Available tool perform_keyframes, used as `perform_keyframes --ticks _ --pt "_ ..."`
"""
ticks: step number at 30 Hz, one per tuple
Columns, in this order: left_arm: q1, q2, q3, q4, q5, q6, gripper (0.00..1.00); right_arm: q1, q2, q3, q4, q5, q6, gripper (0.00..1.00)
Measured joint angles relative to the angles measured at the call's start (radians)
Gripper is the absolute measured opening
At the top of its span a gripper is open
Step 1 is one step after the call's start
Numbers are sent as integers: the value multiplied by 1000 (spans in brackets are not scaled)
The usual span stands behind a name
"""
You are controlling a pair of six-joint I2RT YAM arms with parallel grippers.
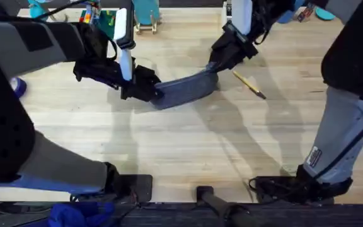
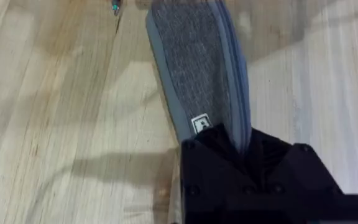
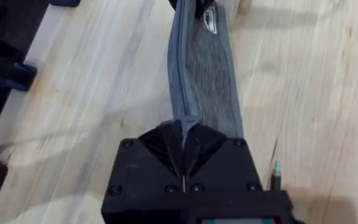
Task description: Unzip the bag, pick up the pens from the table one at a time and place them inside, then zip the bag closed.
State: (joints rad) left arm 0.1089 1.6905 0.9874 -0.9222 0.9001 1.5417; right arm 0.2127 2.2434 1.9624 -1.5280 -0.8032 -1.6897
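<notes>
Both grippers hold the bag (image 1: 184,88) by opposite ends, and it sags slightly between them, lying on or just above the table (image 1: 181,145) near its middle. Left gripper (image 1: 145,90): jaws closed on the end with the small white label, as the left wrist view shows (image 2: 238,146). Right gripper (image 1: 216,63): jaws pinched shut on the other end, right where the zipper line (image 3: 178,74) runs in; whether the metal pull itself sits between the pads cannot be told.

Judgement on handling: the bag is soft woven fabric, light, and it bends into a shallow curve under the two grips, so it offers no stiffness of its own. The zipper should only slide if the far end stays anchored and the fabric is kept taut along its length. The best hold is an end seam for the anchor and the pull tab for the moving hand.

One yellow pen (image 1: 249,84) lies on the table just beside the right gripper, another pen's teal tip visible in the right wrist view (image 3: 276,169). It looks slim, rigid, smooth and likely to roll, so a mid-shaft grip across the barrel seems safest.
</notes>
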Motion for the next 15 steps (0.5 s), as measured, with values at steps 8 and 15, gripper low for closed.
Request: perform_keyframes --ticks 8,15 --pt "0 0 0 2 0 0 42 61 0 50 -2 26 6 31" --pt "0 0 0 2 0 0 42 111 0 67 7 22 7 30"
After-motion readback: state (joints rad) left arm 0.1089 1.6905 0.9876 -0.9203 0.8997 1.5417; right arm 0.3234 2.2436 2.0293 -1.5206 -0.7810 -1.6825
